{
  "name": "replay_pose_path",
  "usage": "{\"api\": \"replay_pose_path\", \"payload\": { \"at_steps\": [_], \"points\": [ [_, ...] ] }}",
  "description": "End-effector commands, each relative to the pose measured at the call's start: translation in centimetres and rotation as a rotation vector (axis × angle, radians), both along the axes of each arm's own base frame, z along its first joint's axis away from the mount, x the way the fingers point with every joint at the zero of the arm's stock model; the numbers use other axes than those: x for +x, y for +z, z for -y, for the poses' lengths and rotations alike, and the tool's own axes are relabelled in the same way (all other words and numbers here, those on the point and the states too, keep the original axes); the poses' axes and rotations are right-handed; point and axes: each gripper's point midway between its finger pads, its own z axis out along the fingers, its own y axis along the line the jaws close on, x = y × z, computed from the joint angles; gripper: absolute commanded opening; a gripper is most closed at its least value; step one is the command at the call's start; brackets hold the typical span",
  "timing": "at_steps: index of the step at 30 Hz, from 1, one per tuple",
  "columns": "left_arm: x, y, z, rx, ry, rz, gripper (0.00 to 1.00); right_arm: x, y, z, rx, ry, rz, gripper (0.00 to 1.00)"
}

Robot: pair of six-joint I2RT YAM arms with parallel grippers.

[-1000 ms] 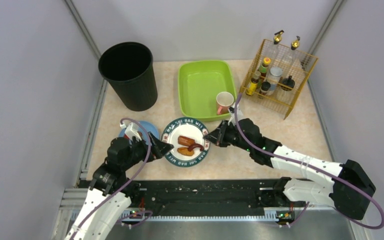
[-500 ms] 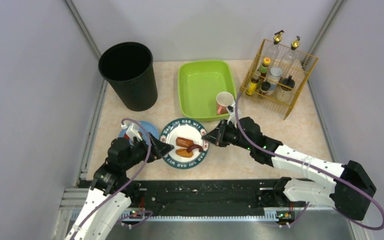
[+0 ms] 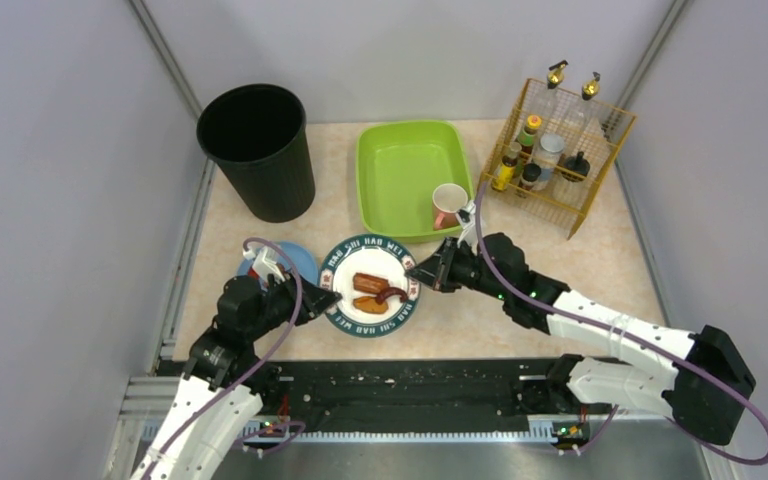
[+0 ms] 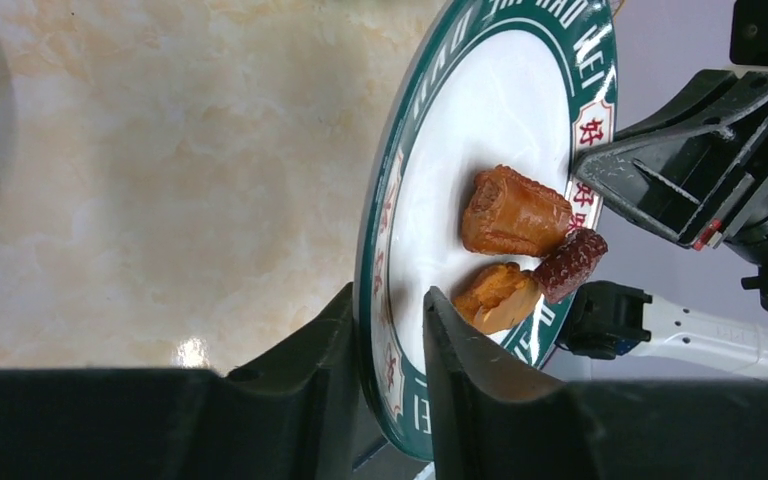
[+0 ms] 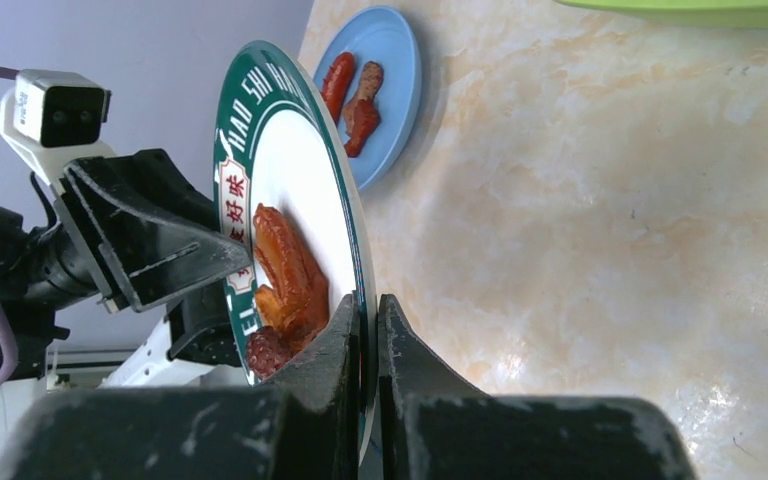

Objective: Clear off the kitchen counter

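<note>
Beige kitchen counter (image 3: 610, 250), bin (image 3: 257, 150), green tub (image 3: 400, 180), blue plate (image 3: 300, 260) beside dinner plate (image 3: 372, 260)

The bench (image 3: 600, 250) is pale beige stone with faint marks in it. A green tub (image 3: 400, 180) sits at the back, in the middle. A tall black bin (image 3: 257, 150) stands to the left of the tub. A yellow wire rack (image 3: 535, 207) stands to its right. A round plate (image 3: 360, 243) with a green rim is just in front of the tub; whether it rests flat is hard to tell. A small blue plate (image 3: 295, 258) lies in front of the tub, further left
</note>
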Motion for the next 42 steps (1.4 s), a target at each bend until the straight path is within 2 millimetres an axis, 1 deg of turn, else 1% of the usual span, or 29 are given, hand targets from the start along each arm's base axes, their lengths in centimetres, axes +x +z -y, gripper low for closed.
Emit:
{"api": "replay_pose_path", "payload": {
  "at_steps": [1, 2, 3, 4, 5, 15, 17, 19, 20, 23, 29, 31, 34, 35, 38, 42],
  "points": [
    [0.2, 1.8, 0.9, -0.055, -0.042, 0.068, 0.27, 0.4, 8.1, -1.1, 0.192, 0.021, 0.125, 0.00],
    [0.2, 1.9, 0.9, -0.056, -0.043, 0.070, 0.21, 0.3, 8.1, -1.1, 0.193, 0.022, 0.126, 0.00],
    [0.2, 1.9, 1.0, -0.058, -0.045, 0.070, 0.13, 0.4, 8.2, -1.1, 0.192, 0.020, 0.125, 0.00],
    [0.2, 1.9, 1.0, -0.060, -0.048, 0.067, 0.02, 0.4, 8.2, -1.1, 0.190, 0.018, 0.127, 0.00],
    [0.2, 1.8, 1.0, -0.061, -0.046, 0.059, 0.00, 0.4, 8.3, -1.0, 0.188, 0.015, 0.130, 0.00],
    [0.5, 2.4, 1.4, -0.085, -0.046, 0.051, 0.00, 0.7, 7.8, -1.1, 0.142, 0.017, 0.130, 0.00],
    [0.6, 2.5, 1.6, -0.100, -0.047, 0.039, 0.00, 0.7, 7.8, -1.0, 0.123, 0.018, 0.139, 0.07],
    [0.8, 2.7, 1.7, -0.107, -0.046, 0.029, 0.00, 0.7, 8.0, -0.9, 0.106, 0.024, 0.149, 0.21],
    [0.9, 2.8, 1.7, -0.111, -0.045, 0.028, 0.00, 0.7, 8.3, -0.9, 0.098, 0.026, 0.157, 0.26],
    [1.2, 3.6, 1.9, -0.117, -0.042, 0.033, 0.00, 0.9, 8.5, -0.3, 0.072, 0.012, 0.169, 0.35],
    [2.0, 5.3, 2.0, -0.127, -0.029, 0.038, 0.00, 1.7, 8.2, 1.3, 0.030, -0.047, 0.180, 0.44],
    [2.3, 5.7, 2.1, -0.126, -0.027, 0.034, 0.00, 2.0, 7.6, 2.2, -0.005, -0.071, 0.174, 0.45],
    [3.1, 6.2, 2.4, -0.125, -0.024, 0.033, 0.00, 3.0, 7.0, 4.2, -0.046, -0.154, 0.179, 0.46],
    [3.3, 6.4, 2.5, -0.126, -0.023, 0.033, 0.00, 3.4, 7.0, 5.0, -0.053, -0.192, 0.186, 0.46],
    [4.1, 7.1, 2.6, -0.127, -0.018, 0.037, 0.00, 3.9, 7.1, 6.6, -0.071, -0.239, 0.201, 0.46],
    [5.2, 7.8, 2.9, -0.136, -0.016, 0.038, 0.00, 4.0, 6.9, 8.0, -0.121, -0.276, 0.218, 0.47]
  ]
}}
